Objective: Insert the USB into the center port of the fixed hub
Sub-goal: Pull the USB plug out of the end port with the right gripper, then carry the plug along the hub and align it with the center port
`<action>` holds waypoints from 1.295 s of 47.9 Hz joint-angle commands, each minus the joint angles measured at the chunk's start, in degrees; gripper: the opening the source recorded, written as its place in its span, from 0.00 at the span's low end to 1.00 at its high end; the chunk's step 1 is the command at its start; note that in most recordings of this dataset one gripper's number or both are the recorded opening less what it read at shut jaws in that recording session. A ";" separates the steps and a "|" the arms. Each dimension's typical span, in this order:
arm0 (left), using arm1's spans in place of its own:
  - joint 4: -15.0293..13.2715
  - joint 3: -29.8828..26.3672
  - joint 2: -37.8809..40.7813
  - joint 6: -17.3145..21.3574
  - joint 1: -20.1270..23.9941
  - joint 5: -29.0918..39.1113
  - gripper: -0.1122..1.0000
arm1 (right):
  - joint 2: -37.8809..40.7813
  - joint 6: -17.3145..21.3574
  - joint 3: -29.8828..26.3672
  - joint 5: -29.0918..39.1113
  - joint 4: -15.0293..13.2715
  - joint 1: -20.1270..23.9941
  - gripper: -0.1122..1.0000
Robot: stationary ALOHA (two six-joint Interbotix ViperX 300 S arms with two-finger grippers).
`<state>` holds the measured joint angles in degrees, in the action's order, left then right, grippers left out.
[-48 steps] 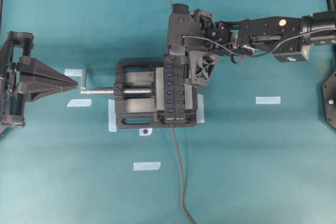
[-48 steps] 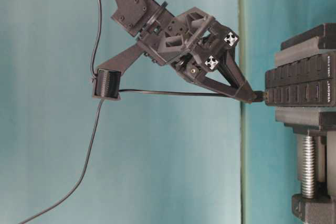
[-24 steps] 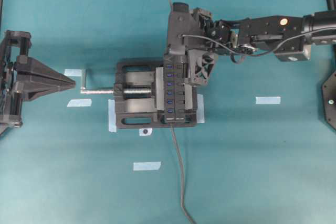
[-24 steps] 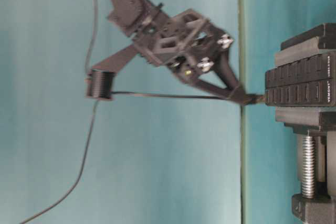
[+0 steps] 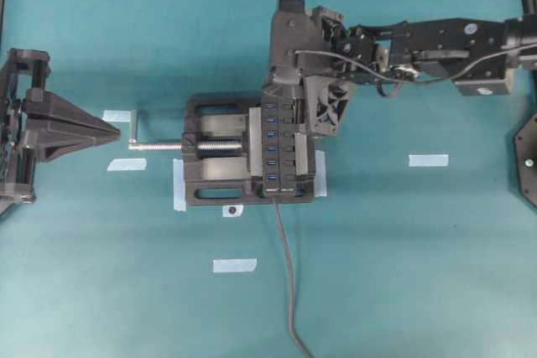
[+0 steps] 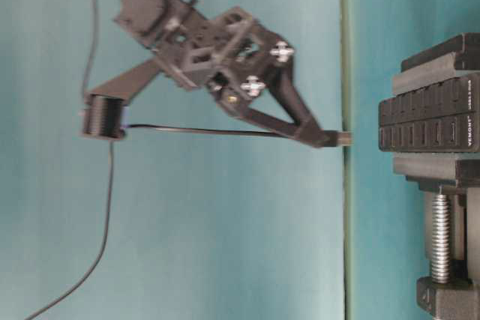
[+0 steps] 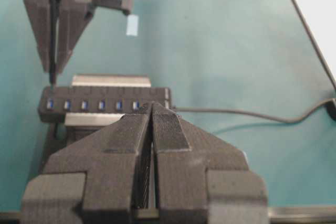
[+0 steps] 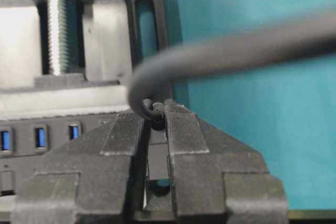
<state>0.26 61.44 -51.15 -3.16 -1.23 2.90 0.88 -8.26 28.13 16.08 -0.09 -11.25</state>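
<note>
Clamped between the narrow jaws of the right gripper (image 6: 324,139): the USB (image 6: 342,138), with its metal tip sticking out past the fingertips and pointing toward the fixed hub (image 6: 431,121). In the table-level view, a clear gap of teal background between the plug tip and the face of the hub, so apart and not touching. Trailing back from the plug, the thin dark cable (image 6: 210,131), running past the wrist and then hanging down. From the right wrist view, only the curved cable close to the lens and a few blue ports at the left edge; the plug tip itself hard to make out there. In the left wrist view, the fingers (image 7: 52,30) of the right gripper standing above the far left end of the port row, well to the side of the center port (image 7: 102,105). In the overhead view, the same: right arm hovering over the upper end of the hub, with the center port (image 5: 272,147) uncovered lower in the row. Hub gripped in the black vise (image 5: 214,194), silver screw handle toward the left. Left gripper (image 7: 153,111) resting well apart at the left side of the table, fingers pressed together with nothing between them, pointing toward the vise handle.
</note>
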 commanded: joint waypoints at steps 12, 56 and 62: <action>0.09 -0.70 0.18 -1.49 -0.09 -0.26 0.10 | -4.31 0.62 -1.93 0.62 1.76 0.97 0.18; 0.09 -1.23 0.18 -1.58 -0.09 1.05 0.10 | -2.46 4.22 -2.02 1.05 1.67 4.48 0.18; 0.09 -1.41 0.18 -1.58 -0.09 0.97 0.10 | -0.97 4.22 -2.02 0.79 1.67 4.83 0.18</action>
<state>0.26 61.52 -51.15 -4.66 -1.23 4.31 -0.09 -4.75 26.98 17.31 1.58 -6.77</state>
